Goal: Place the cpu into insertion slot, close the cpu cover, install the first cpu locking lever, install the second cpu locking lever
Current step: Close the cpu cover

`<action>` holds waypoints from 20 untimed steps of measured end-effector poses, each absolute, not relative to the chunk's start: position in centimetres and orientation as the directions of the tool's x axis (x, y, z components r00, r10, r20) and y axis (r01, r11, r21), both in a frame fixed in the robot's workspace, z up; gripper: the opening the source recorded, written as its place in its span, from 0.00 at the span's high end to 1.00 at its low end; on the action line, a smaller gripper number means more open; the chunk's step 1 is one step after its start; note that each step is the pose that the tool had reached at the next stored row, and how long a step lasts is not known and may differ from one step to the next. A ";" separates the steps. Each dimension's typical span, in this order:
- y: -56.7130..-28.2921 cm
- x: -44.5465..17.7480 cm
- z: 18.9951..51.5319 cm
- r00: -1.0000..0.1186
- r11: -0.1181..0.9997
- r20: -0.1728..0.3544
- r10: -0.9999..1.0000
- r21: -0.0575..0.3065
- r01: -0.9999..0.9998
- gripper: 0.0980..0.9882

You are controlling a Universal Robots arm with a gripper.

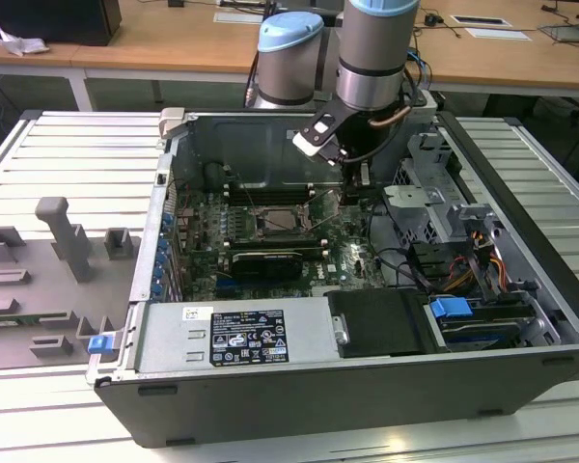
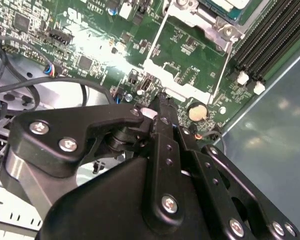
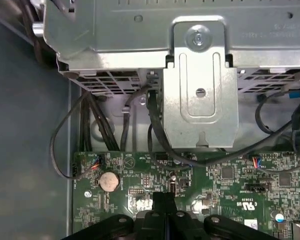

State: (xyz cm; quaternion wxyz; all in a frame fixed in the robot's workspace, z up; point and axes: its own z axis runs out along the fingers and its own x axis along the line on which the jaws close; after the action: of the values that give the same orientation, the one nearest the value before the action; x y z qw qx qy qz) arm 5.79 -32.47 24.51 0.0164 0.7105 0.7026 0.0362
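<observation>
Clenched, empty end effector (image 2: 161, 104) sits beside the apparently raised cover (image 2: 177, 84); I judge a slow, even push toward the slot (image 1: 283, 220) works best.

Looked past the black metal gripper (image 3: 165, 200), fingertips pressed together, onto a green printed circuit board (image 3: 230, 175).
Saw a round silver coin-cell battery (image 3: 109, 181) seated on that board, apart from the gripper and near the flat grey case wall (image 3: 25, 150); found a folded silver sheet-metal bracket (image 3: 200, 95) fronting a perforated silver drive cage (image 3: 105, 45) beyond the board; noted thin black cables (image 3: 157, 127) running from the cage to the board.
</observation>
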 end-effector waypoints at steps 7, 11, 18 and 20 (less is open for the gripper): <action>-32.5 5.1 24.5 0.010 -0.012 0.029 1.000 0.074 0.997 0.99; -32.5 5.0 24.5 0.010 -0.012 0.029 1.000 0.074 0.997 0.99; -32.5 4.7 24.5 0.010 -0.012 0.029 1.000 0.074 0.997 0.99; -32.5 4.6 24.5 0.010 -0.012 0.029 1.000 0.074 0.997 0.99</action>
State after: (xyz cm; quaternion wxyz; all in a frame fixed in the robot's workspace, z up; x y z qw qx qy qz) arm 4.60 -32.46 24.51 0.0162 0.7104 0.7026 0.0365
